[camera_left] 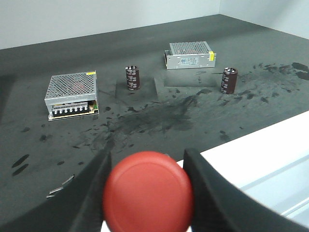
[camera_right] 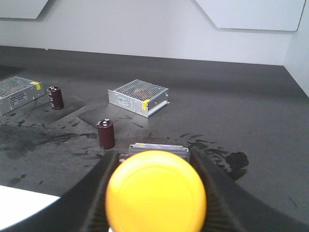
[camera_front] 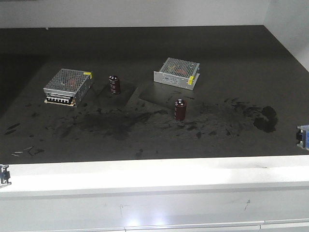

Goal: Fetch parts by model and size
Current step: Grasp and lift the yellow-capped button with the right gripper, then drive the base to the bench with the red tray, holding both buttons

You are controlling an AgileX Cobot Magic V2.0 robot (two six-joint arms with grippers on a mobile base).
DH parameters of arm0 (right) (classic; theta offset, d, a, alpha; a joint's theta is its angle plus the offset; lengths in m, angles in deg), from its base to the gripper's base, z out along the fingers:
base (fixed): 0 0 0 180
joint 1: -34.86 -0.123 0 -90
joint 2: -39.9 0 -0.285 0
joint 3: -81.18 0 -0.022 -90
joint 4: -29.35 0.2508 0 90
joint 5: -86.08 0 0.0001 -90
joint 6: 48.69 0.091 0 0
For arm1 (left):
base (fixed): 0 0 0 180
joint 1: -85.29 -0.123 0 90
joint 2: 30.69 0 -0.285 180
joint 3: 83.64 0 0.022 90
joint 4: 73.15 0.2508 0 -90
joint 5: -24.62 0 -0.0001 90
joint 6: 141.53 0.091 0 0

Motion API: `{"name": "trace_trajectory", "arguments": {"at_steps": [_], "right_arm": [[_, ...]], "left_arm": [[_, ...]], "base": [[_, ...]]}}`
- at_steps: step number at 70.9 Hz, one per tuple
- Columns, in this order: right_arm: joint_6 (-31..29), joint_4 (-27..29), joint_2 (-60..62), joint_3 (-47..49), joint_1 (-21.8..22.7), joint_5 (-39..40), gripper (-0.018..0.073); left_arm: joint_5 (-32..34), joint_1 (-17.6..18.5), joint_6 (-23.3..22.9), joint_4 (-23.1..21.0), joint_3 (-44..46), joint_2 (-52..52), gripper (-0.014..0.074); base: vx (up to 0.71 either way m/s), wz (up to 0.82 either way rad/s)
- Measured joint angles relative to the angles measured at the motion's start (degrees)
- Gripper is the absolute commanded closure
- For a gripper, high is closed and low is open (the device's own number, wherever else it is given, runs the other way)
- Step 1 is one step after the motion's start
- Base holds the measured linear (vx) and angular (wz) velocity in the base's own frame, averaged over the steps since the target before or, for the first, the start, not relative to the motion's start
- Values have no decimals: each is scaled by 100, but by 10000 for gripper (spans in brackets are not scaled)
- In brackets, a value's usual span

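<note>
The left wrist view shows a red mushroom-head push-button (camera_left: 148, 191) close up, its cap filling the gap between the black fingers (camera_left: 219, 193) of my left gripper (camera_left: 147, 162), which is shut on it. The right wrist view shows the yellow-capped push-button (camera_right: 156, 192) held the same way by my right gripper (camera_right: 154, 153), with a grey part of its base (camera_right: 158, 148) showing behind the cap. In the front view only small blue-grey blocks show at the left edge (camera_front: 4, 175) and the right edge (camera_front: 303, 137). The grippers themselves are outside that view.
On the dark, stained tabletop (camera_front: 145, 130) lie two silver perforated power supplies (camera_front: 67, 86) (camera_front: 176, 72) and two upright maroon capacitors (camera_front: 114, 84) (camera_front: 180, 109). A white ledge (camera_front: 154, 174) runs along the front edge. A few small metal bits (camera_front: 23, 152) lie front left.
</note>
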State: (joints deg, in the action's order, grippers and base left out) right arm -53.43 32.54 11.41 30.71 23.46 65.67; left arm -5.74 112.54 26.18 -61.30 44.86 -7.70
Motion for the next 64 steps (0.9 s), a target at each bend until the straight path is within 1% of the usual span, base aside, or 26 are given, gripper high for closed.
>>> {"name": "trace_trajectory", "arguments": {"at_steps": [22,47,64], "right_arm": [[0,0,120,-153,0,446,569],[0,0,120,-153,0,460,569],[0,0,120,-153,0,460,569]], "left_arm": [[0,0,0,0,0,0,603],[0,0,0,0,0,0,603],[0,0,0,0,0,0,603]], "base": [[0,0],[-1,3],[-8,31]]}}
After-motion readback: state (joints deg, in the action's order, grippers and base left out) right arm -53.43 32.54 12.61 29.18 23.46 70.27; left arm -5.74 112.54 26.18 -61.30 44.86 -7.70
